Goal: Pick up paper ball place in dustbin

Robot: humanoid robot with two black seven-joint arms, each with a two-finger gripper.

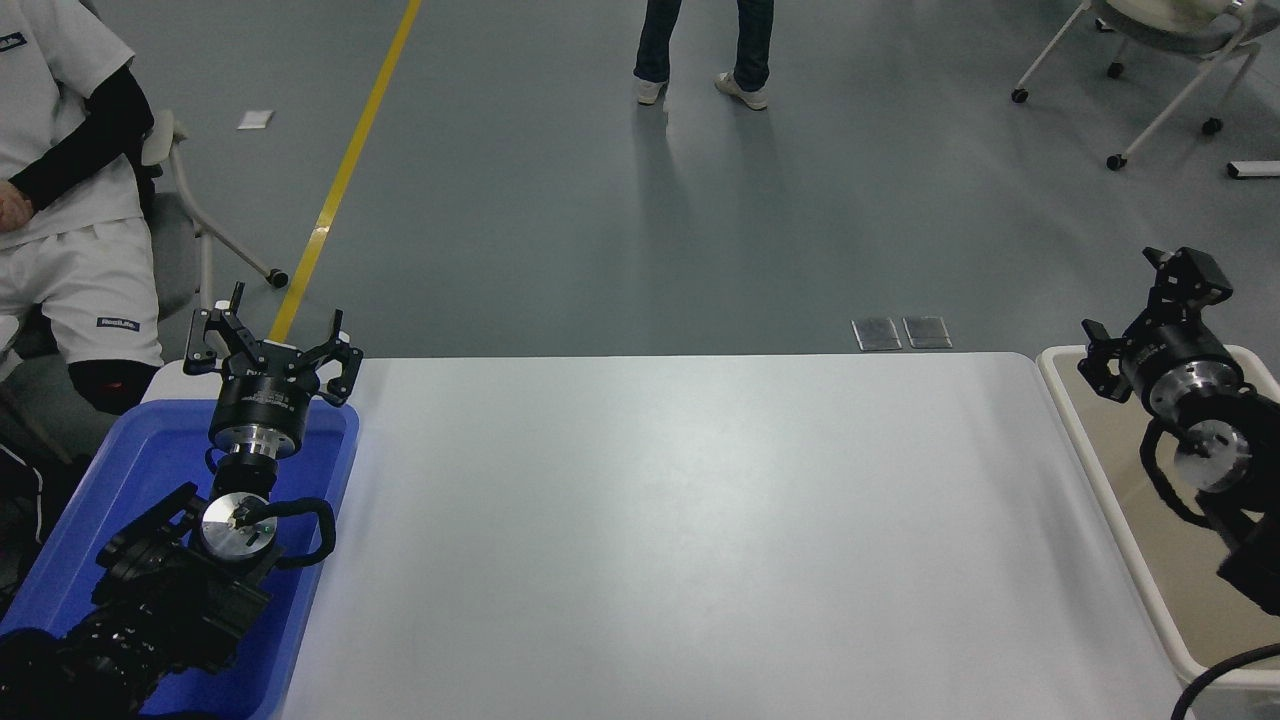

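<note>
No paper ball shows anywhere in this view. The cream-beige dustbin [1093, 470] stands at the table's right end, partly cut off by the picture's edge. My right gripper [1140, 310] is open and empty. It is raised over the dustbin's far left corner, and its arm covers much of the bin's inside. My left gripper [270, 340] is open and empty, parked over the far end of the blue tray [130, 480] at the lower left.
The white table [680, 520] runs between the tray and the dustbin. A person in white [60, 200] sits at the far left. Another person's legs [705, 50] stand on the floor beyond. A wheeled chair [1160, 60] is at the top right.
</note>
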